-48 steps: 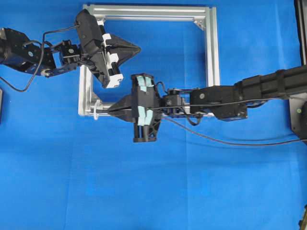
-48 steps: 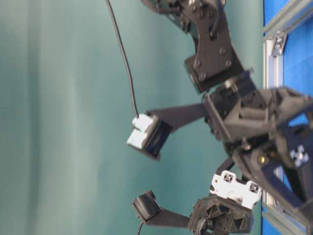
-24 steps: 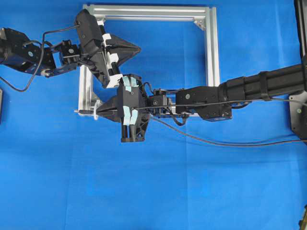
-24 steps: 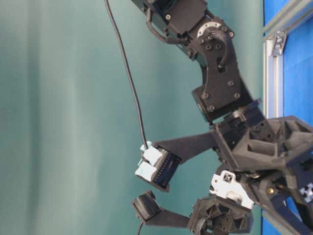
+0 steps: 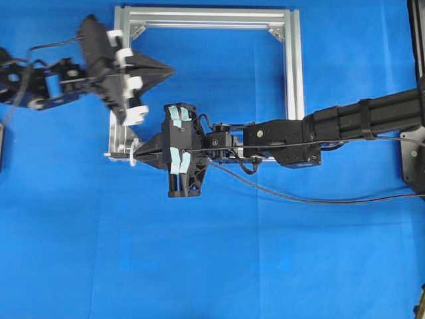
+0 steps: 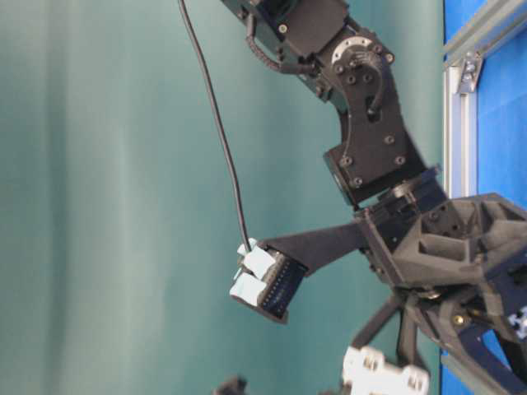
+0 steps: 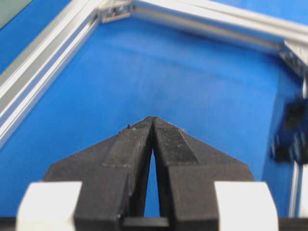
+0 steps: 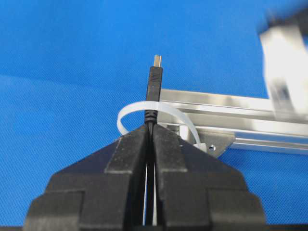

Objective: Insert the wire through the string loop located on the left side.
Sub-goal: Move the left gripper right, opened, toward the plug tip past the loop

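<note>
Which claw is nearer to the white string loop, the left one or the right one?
Right. The right claw sits directly at the string loop, holding the wire through it. The left claw is shut over the frame's interior, away from the loop.

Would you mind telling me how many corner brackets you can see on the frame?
3. In the overhead view, one sits inside the frame's top-left corner and one inside the top-right corner. Another shows beside the string loop at the lower-left corner. The right arm covers the lower-right corner, so more may be hidden there.
</note>
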Robot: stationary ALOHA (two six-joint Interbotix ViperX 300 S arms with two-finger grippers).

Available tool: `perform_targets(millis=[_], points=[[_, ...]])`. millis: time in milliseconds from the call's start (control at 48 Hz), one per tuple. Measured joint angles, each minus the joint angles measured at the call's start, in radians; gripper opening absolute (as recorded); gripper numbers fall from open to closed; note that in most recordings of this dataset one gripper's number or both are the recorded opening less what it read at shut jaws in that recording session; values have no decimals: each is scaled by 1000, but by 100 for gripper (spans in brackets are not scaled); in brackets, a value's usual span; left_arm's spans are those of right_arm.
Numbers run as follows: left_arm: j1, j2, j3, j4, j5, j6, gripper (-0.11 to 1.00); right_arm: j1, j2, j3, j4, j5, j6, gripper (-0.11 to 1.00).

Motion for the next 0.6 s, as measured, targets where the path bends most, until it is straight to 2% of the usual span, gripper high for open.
perform_targets(millis=[354,604], points=[[-2,-253,238,0,0,-3,0,0,0,0,0,0,2,0],[0,-353,310,0,26,-12,0,0,0,0,0,0,0,0]])
